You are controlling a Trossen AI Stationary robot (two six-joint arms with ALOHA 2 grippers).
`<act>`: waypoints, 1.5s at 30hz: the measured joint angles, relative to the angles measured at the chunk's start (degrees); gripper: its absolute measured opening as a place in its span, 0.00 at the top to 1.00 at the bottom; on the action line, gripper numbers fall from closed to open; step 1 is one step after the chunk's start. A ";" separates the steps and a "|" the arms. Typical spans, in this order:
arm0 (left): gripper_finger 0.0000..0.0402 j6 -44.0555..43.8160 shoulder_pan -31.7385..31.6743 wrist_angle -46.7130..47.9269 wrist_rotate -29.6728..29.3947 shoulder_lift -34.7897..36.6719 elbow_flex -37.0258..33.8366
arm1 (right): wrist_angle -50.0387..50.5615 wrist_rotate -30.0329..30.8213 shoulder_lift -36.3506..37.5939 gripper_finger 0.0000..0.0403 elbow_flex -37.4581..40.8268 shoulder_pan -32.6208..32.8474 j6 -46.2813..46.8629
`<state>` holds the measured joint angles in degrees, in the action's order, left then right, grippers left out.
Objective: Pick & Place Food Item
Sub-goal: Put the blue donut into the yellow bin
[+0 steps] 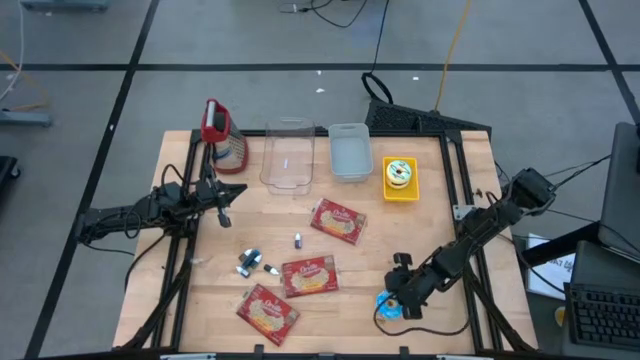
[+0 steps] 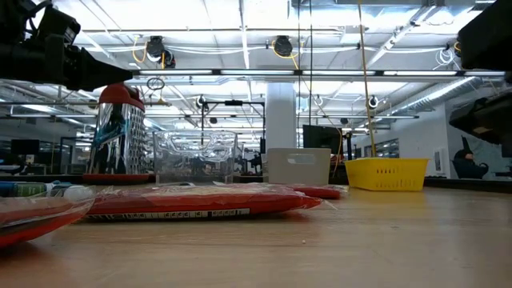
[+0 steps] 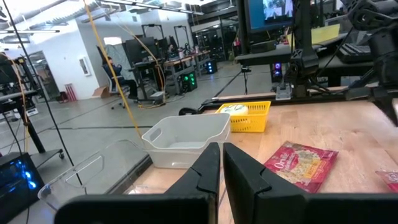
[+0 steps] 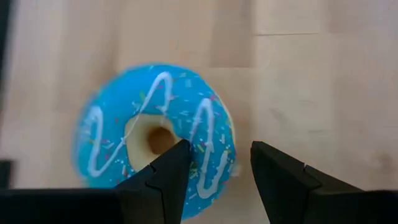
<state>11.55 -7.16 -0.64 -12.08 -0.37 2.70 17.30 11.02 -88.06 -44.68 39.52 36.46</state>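
A blue-iced donut (image 4: 155,134) with white icing lines lies flat on the table near its front right (image 1: 388,306). My right gripper (image 4: 221,152) is open just above it, pointing down. One finger (image 4: 168,171) stands over the ring beside the hole and the other (image 4: 280,177) outside the donut's edge. No touch shows. In the high view this gripper (image 1: 396,296) sits right at the donut. My left gripper (image 3: 221,155) is shut and empty, held above the table's left side (image 1: 228,196).
Three red snack packets (image 1: 337,221) (image 1: 308,276) (image 1: 267,312) lie mid-table. At the far edge stand a yellow basket (image 1: 400,180) holding a donut, a grey bin (image 1: 349,152), a clear container (image 1: 287,158) and a red-topped grater (image 1: 222,135). Small items (image 1: 250,262) lie near the packets.
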 joint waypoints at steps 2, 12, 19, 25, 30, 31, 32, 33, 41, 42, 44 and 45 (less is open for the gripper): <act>0.94 0.00 0.02 0.00 -0.02 -0.01 0.00 | 2.86 1.89 0.11 0.62 -0.05 -1.29 0.48; 0.94 -0.01 0.01 0.00 0.00 0.01 0.02 | 9.01 4.85 0.51 0.65 0.08 -7.13 4.67; 0.94 0.00 0.02 0.00 0.00 0.01 0.00 | 2.26 -3.45 2.44 0.66 0.10 -7.76 1.56; 0.94 -0.01 0.02 0.00 0.00 0.01 0.00 | -0.71 -3.75 8.06 0.66 0.10 -7.97 1.72; 0.94 0.00 0.00 0.00 -0.01 0.00 0.02 | -4.54 -3.84 12.62 0.66 0.10 -7.91 1.48; 0.94 0.00 0.00 0.00 -0.02 -0.01 0.00 | -6.07 -3.82 13.25 0.66 0.10 -7.91 2.23; 0.94 -0.02 0.02 0.00 -0.02 -0.01 0.00 | -7.99 -3.82 13.76 0.66 0.10 -7.91 3.42; 0.94 -0.01 0.00 0.00 -0.01 0.01 0.00 | -10.37 -3.80 14.20 0.66 0.10 -7.95 4.47; 0.94 0.00 0.00 0.00 -0.02 -0.01 0.00 | -32.70 -5.10 15.09 0.66 0.10 -7.47 -3.98; 0.94 0.00 0.00 0.00 -0.02 0.01 0.00 | -34.90 -5.13 14.92 0.66 0.10 -7.20 -4.97; 0.94 -0.01 0.00 0.00 -0.02 -0.01 0.01 | -39.71 -5.20 14.08 0.65 0.10 -6.82 -5.93; 0.94 0.00 0.01 0.00 -0.01 0.00 0.00 | -41.47 -5.18 13.65 0.64 0.10 -6.44 -6.54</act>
<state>11.55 -7.15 -0.64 -12.09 -0.37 2.70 -24.17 5.83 -74.40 -44.58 33.08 29.92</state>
